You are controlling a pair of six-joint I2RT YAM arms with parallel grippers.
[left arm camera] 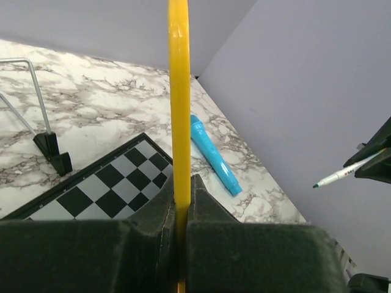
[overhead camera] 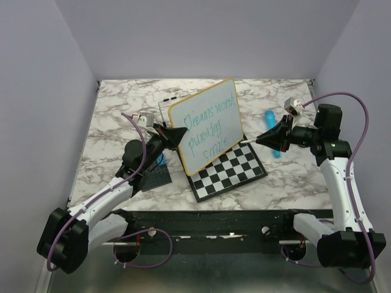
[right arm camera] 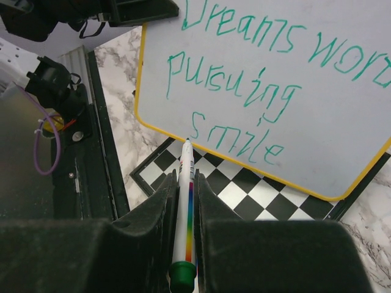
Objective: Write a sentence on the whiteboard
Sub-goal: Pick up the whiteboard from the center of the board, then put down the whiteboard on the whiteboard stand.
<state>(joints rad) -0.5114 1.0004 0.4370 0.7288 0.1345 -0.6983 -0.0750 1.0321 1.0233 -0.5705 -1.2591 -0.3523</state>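
Note:
The whiteboard, white with a yellow frame, stands tilted above the chessboard. My left gripper is shut on its left edge; the left wrist view shows the yellow frame edge-on between the jaws. The sentence in teal reads "Dreams worth pursuing smile" in three lines, also in the right wrist view. My right gripper is shut on a white marker with a rainbow stripe and green end. The marker tip is just off the board's lower edge, below "smile".
A blue torch-shaped thing lies on the marble table right of the board, also seen in the left wrist view. A wire stand sits behind the chessboard. A dark block lies under my left arm.

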